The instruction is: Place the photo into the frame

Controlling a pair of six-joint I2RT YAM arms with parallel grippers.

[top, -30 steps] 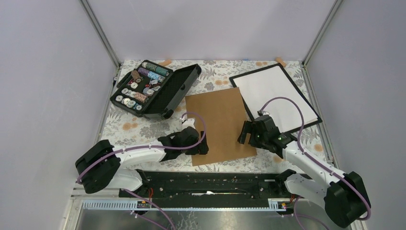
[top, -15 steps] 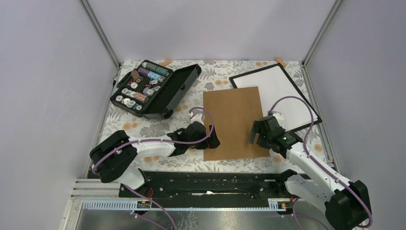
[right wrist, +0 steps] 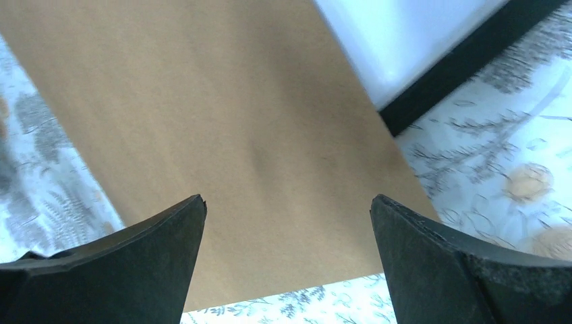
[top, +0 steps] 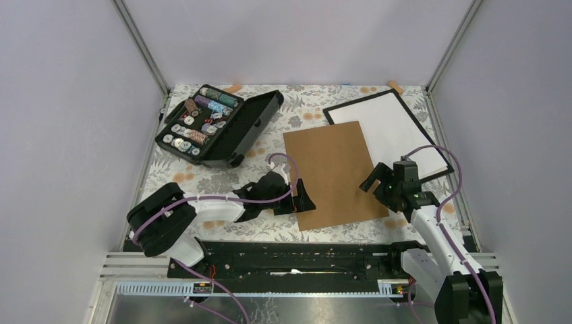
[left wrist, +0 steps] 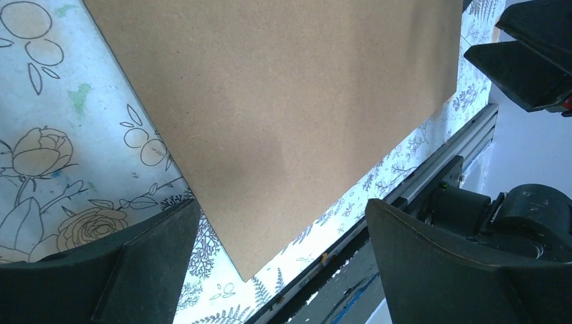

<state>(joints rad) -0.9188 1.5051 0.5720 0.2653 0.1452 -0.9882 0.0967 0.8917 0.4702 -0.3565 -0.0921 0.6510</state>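
Floral tablecloth (top: 202,179) as work surface.
- Frame (top: 398,128): far right, pale face up, black rim.
- Photo: not visible; perhaps under board, cannot tell.
- Brown backing board (top: 334,172): slid right within last second, now overlaps frame's near-left corner. Judged: insertion not yet done.
- Left gripper (top: 305,197): jaws wide, empty, at board's near-left edge.
- Right gripper (top: 373,190): jaws wide, empty, over board's right edge.
- Thread case (top: 222,125): far left.
- Plain pale walls enclose table.

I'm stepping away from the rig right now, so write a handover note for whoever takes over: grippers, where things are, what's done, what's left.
Left gripper: open, empty, at the near left corner of the flat brown backing board.
Right gripper: open, empty, at the board's right edge.
Thin black rectangular frame: right rear, white inside, left side under the board.
Photo: not in view.
Done: cannot tell.
Left: seat photo, then board, in frame.
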